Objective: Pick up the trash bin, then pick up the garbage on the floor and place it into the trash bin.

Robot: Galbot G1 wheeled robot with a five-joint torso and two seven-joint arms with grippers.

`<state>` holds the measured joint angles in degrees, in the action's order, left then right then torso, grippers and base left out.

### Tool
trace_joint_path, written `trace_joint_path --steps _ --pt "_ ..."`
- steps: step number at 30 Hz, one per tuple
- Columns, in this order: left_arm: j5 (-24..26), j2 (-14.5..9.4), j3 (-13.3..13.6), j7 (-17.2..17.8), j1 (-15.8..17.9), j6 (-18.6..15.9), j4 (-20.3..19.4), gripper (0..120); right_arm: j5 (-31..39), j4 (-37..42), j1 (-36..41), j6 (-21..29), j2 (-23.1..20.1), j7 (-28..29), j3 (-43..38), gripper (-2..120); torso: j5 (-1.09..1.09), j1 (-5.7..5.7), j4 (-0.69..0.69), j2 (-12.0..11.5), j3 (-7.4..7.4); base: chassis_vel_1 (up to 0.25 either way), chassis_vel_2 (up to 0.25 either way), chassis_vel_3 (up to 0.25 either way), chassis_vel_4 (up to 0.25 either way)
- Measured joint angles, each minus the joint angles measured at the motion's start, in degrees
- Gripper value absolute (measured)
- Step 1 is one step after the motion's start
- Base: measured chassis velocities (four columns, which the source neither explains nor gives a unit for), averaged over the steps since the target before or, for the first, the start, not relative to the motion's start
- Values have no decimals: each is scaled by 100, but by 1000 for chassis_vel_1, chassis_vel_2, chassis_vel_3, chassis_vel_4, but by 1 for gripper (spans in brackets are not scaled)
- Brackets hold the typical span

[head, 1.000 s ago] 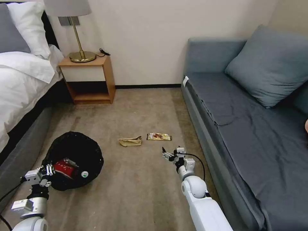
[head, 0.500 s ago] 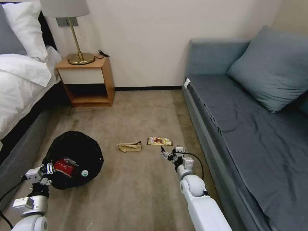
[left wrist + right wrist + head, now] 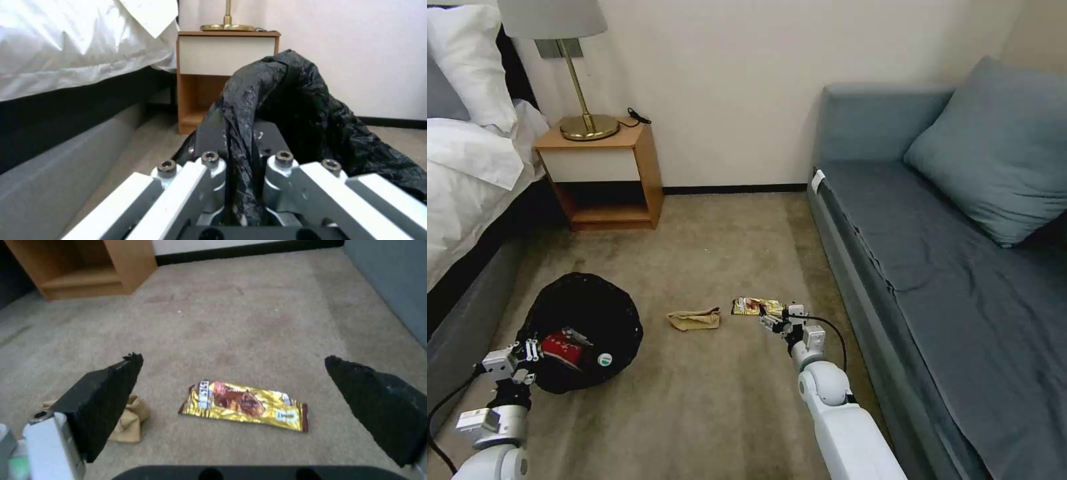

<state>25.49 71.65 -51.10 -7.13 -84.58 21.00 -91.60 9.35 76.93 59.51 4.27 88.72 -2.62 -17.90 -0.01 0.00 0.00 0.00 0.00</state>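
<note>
The trash bin, lined with a black bag, sits low at my left over the floor. My left gripper is shut on its rim. In the left wrist view the gripper pinches a fold of the black bag. A red snack bag and a bottle with a green label lie inside. The crumpled brown paper bag and the yellow-brown snack wrapper lie on the carpet. My right gripper is open, just above and short of the wrapper.
A bed runs along the left and a grey-blue sofa along the right. A wooden nightstand with a brass lamp stands against the back wall. Carpet lies open between bed and sofa.
The camera has shifted forward. My right gripper has come closer to the yellow-brown wrapper, still open. The left gripper still holds the bin.
</note>
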Motion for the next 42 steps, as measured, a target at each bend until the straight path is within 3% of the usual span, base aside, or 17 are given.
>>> trace_joint_path --steps 42 --pt "-20 -9 33 -6 -133 76 -86 5 -152 56 241 -124 28 -292 69 100 1 0 0 0 0 -108 103 111 -105"
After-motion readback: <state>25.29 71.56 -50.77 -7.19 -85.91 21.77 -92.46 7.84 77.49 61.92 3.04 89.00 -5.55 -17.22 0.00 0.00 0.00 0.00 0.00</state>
